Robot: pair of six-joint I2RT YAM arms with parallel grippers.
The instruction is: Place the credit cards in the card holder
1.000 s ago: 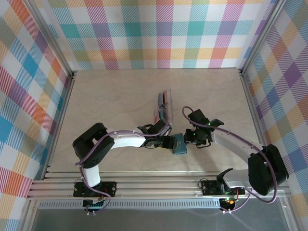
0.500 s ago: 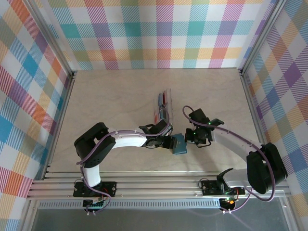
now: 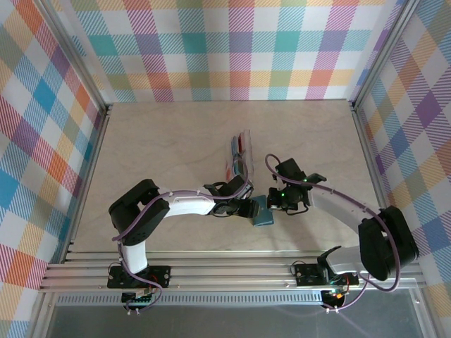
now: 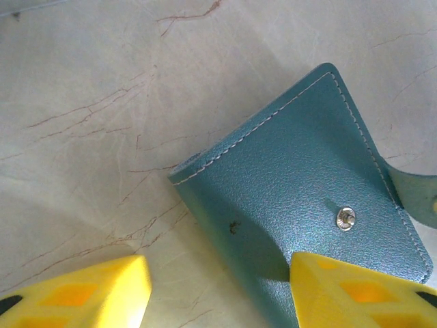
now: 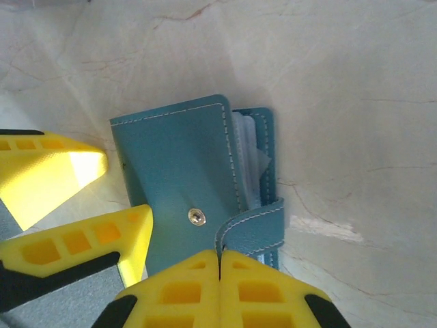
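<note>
Desk [image 3: 162,141]: pale, beneath both tools.
Credit cards [image 3: 239,156]: lay in a fanned row beyond the left tool.
Card holder [image 4: 293,184]: lay flat between both tools, strap unsnapped.
Left tool [image 4: 218,266]: was spread, one finger over the holder's edge.
Right tool [image 5: 220,263]: was pressed together at the strap.

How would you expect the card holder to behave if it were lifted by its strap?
Probably floppy: the card holder looks like soft stitched leather, and its strap curls. Likely to gape, since the snap is undone.
</note>
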